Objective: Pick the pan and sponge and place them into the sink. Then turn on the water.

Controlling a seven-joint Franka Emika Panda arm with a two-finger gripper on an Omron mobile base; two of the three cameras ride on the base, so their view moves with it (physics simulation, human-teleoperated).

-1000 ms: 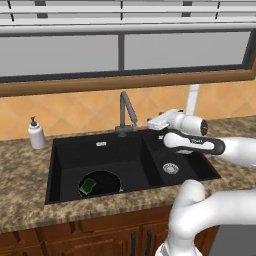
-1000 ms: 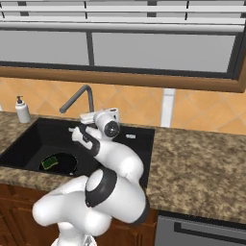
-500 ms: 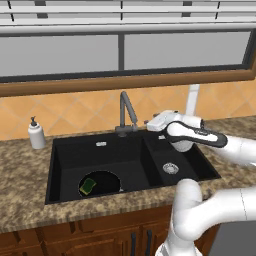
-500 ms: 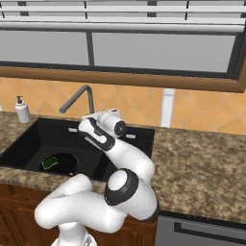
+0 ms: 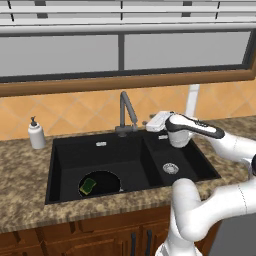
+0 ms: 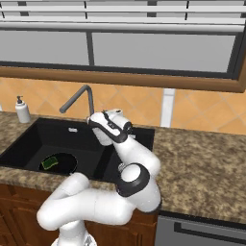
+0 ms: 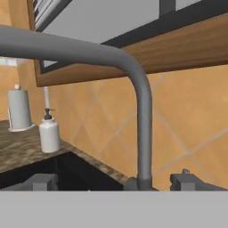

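**Sink loaded, tap left to turn**

Sink (image 5: 70, 150) comes first: a black double basin, stiff and fixed, spread below and to the left of the gripper (image 7: 113, 181). Down in its wide basin, well left of the hand, lies the pan (image 5: 100, 183), flat, rigid and probably the heaviest piece, best taken by its thin handle (I cannot make the handle out from here). On the pan rests the sponge (image 5: 88, 186), light and squashy, easy to pinch across its short sides.

That leaves the water. The grey tap (image 5: 125, 111) stands just ahead of the gripper, whose fingers are spread wide and hold nothing. Hard smooth metal could slip, so I'd press squarely, low near its base.
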